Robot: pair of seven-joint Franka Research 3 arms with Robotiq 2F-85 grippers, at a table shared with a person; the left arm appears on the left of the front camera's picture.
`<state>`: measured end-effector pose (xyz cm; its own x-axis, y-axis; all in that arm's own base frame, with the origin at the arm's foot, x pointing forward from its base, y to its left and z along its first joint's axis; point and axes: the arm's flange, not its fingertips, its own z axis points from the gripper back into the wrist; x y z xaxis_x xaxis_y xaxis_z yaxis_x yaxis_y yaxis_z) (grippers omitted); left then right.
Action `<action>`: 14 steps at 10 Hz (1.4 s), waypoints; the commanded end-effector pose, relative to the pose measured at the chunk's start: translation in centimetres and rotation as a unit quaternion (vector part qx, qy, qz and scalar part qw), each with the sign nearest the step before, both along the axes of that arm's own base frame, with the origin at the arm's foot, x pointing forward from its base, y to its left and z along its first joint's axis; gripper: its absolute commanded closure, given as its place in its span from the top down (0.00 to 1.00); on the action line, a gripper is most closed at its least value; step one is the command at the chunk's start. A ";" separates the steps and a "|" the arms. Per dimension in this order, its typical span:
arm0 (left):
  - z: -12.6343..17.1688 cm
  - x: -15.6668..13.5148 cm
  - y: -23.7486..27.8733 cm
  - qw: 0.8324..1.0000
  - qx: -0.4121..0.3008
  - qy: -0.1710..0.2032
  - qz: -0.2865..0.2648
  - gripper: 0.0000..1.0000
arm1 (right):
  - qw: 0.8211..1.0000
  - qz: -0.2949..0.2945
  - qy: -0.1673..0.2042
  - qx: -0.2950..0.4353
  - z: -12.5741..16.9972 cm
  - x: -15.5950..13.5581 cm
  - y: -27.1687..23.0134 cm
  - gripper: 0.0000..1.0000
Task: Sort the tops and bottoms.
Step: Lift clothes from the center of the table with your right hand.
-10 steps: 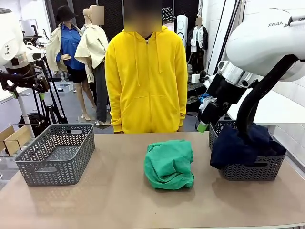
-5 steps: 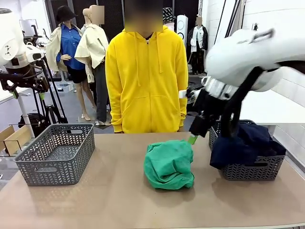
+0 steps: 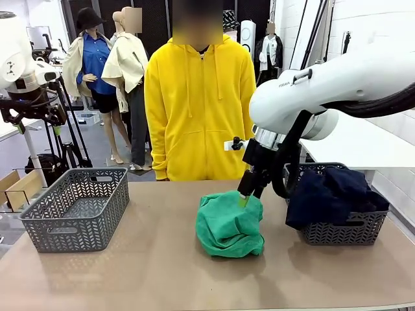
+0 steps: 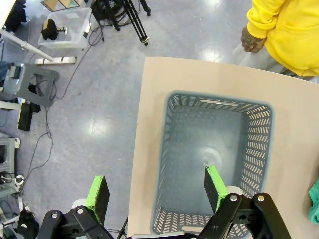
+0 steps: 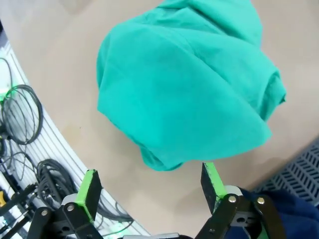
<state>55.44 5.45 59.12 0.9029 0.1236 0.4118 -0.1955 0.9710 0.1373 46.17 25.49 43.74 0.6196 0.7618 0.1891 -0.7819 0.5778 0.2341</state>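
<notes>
A bright green garment (image 3: pixel 230 223) lies bundled in the middle of the table. My right gripper (image 3: pixel 245 199) hangs just above its far top edge, open and holding nothing. The right wrist view looks down on the green garment (image 5: pixel 184 94) ahead of the spread jaws of the right gripper (image 5: pixel 152 186). A dark navy garment (image 3: pixel 334 194) is heaped in the grey basket (image 3: pixel 343 234) at the right, spilling over its left rim. My left gripper (image 4: pixel 157 191) is open high above the empty grey basket (image 4: pixel 169 149) at the left.
A person in a yellow hoodie (image 3: pixel 200 110) stands at the far edge, hands down; one hand (image 4: pixel 251 39) shows near the table corner. The left basket (image 3: pixel 78 207) sits near the table's left edge. Bare tabletop lies in front of the green bundle.
My right arm has swung left from above the right basket and dropped toward the green garment, gripper still open. The left arm has not moved.
</notes>
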 end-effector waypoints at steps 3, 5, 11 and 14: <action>0.3 0.1 0.1 1.000 0.005 0.001 0.005 1.00 | 0.998 -0.031 -0.048 -0.036 -2.3 0.5 2.0 1.00; 0.3 0.1 0.1 1.000 0.005 0.001 0.005 1.00 | 0.994 -0.032 -0.086 -0.052 -2.8 1.1 2.3 1.00; 0.3 0.1 0.1 1.000 0.005 0.001 0.005 1.00 | 0.996 0.006 -0.051 -0.069 -5.8 3.1 4.3 1.00; 0.3 0.1 0.1 1.000 0.005 0.001 0.005 1.00 | 0.996 0.004 -0.029 -0.086 -8.2 3.4 5.3 1.00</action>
<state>55.44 5.45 59.15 0.9029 0.1237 0.4117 -0.1957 0.9710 0.1374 48.88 30.28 35.95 0.6010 0.7892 0.1267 -0.7993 0.5930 0.0975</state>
